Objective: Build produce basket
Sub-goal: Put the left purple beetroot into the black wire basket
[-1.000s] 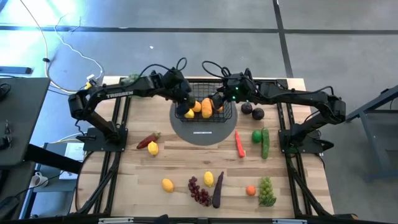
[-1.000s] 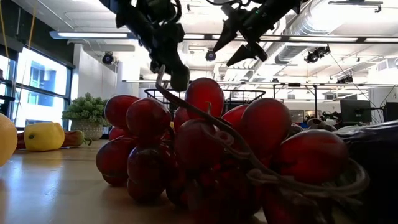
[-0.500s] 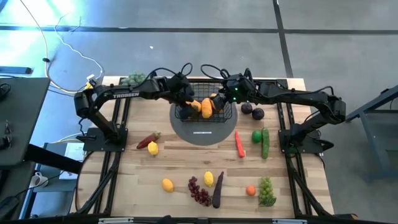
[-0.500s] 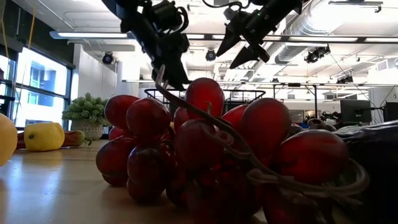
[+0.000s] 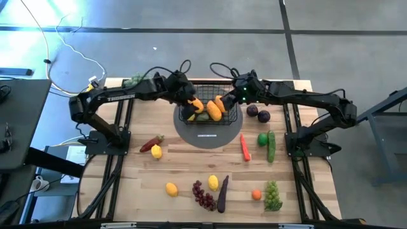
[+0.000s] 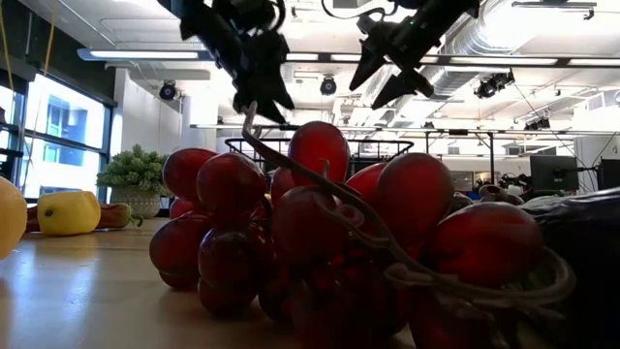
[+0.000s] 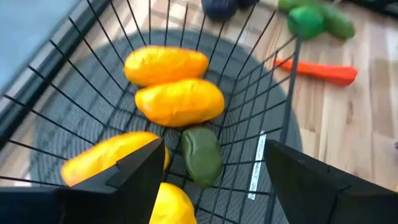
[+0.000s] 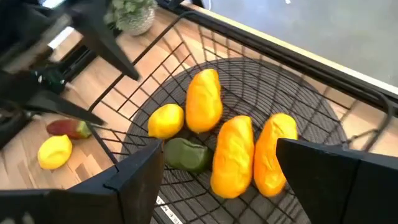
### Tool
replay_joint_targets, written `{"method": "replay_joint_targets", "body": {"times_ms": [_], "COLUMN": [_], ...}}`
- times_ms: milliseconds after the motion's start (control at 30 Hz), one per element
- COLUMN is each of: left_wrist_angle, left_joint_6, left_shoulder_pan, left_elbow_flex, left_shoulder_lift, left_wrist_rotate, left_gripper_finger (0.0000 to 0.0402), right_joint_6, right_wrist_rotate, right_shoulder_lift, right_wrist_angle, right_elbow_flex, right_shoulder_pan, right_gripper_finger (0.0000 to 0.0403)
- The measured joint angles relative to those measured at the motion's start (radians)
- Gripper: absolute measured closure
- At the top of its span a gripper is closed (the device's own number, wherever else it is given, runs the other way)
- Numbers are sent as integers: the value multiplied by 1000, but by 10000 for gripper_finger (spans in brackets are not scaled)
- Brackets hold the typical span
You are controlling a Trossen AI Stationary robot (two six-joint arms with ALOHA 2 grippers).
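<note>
While both pairs of fingers hang over the basket (image 5: 208,112), nothing is gripped by either. The left gripper (image 5: 186,97) is held above the basket's left part with its fingers (image 7: 134,177) spread wide and empty, as the left wrist view shows. The right gripper (image 5: 230,100) is held above the basket's right part, its fingers (image 8: 143,174) likewise spread wide and touching nothing.

The basket is set at the far middle of the bench (image 5: 127,184), on a round dark grey disc (image 5: 210,135), with its long axis running across the bench from left to right. Inside it, three orange mangoes (image 8: 231,155) are counted, all elongated; two lie side by side and roughly parallel, the third beside a lemon (image 8: 166,120). A dark green avocado (image 8: 186,154) lies between the lemon and the mangoes.

Right of the basket, two dark round fruits (image 5: 258,113) are seen, and nearer than these a green round fruit (image 5: 262,138), a cucumber (image 5: 271,146) and a carrot (image 5: 245,147), the last two pointing away from the basket. Left of the basket, a red pepper (image 5: 150,142) and one lemon are found. Well in front of the basket lie two more lemons, purple grapes (image 5: 203,195), an eggplant (image 5: 222,194), a small orange fruit (image 5: 256,194) and green grapes (image 5: 273,194).
</note>
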Motion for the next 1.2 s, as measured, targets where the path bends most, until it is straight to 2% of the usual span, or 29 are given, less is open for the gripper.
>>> {"method": "replay_joint_targets", "body": {"times_ms": [433,533,800,1000,1200], "left_wrist_angle": [-15,-16,-38,-68,-92], "left_joint_6": [-42,-42,-7,11,29], "left_shoulder_pan": [-3,-8,-8,-8,-8], "left_elbow_flex": [0,0,0,0,0], "left_shoulder_lift": [-185,-207,-228,-228,-228], "left_wrist_rotate": [33,33,32,32,32], "left_gripper_finger": [139,139,139,139,139], "right_joint_6": [100,132,98,101,62], "right_wrist_rotate": [0,-29,-53,-45,-51], "right_shoulder_lift": [-113,-137,-188,-193,-193], "right_wrist_angle": [-276,-315,-432,-582,-594], "right_elbow_flex": [0,0,0,0,0], "right_shoulder_pan": [-96,-116,-155,-202,-206], "right_gripper_finger": [114,114,114,114,103]}}
